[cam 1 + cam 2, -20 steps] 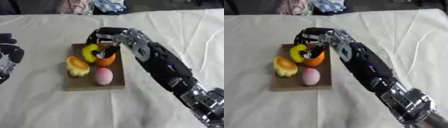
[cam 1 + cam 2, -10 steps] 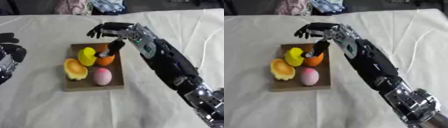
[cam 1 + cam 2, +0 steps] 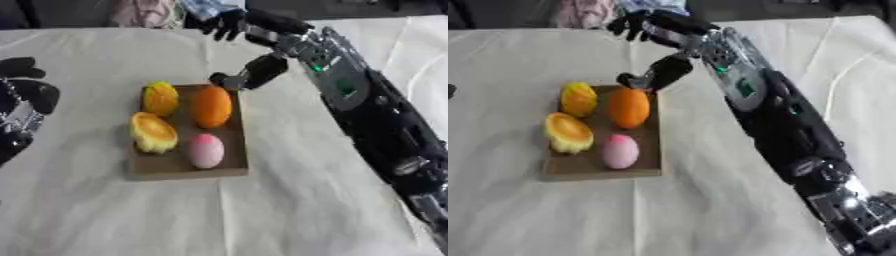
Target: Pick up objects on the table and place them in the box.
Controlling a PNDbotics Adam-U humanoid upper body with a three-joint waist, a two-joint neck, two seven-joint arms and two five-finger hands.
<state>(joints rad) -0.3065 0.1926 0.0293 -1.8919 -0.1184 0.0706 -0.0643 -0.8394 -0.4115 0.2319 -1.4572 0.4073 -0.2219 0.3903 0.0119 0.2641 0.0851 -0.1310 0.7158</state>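
Observation:
A flat brown cardboard box (image 3: 232, 165) lies on the white cloth and holds an orange fruit (image 3: 211, 106), a yellow-orange fruit (image 3: 161, 98), a yellow cup-shaped piece (image 3: 152, 132) and a pink egg shape (image 3: 206, 150). My right hand (image 3: 249, 27) hovers open above the box's far right corner, fingers spread, thumb (image 3: 259, 72) pointing down near the orange fruit, holding nothing. My left hand (image 3: 22, 95) rests at the left edge of the left eye view; its finger pose is unclear.
A white cloth (image 3: 105, 215) covers the table. Bundled fabric and dark items (image 3: 166, 10) sit along the far edge. My right arm (image 3: 376, 125) crosses the right side of the table.
My right hand has let go of the yellow-orange fruit in the box and risen up and away toward the far edge, fingers spreading. The camera has hardly shifted.

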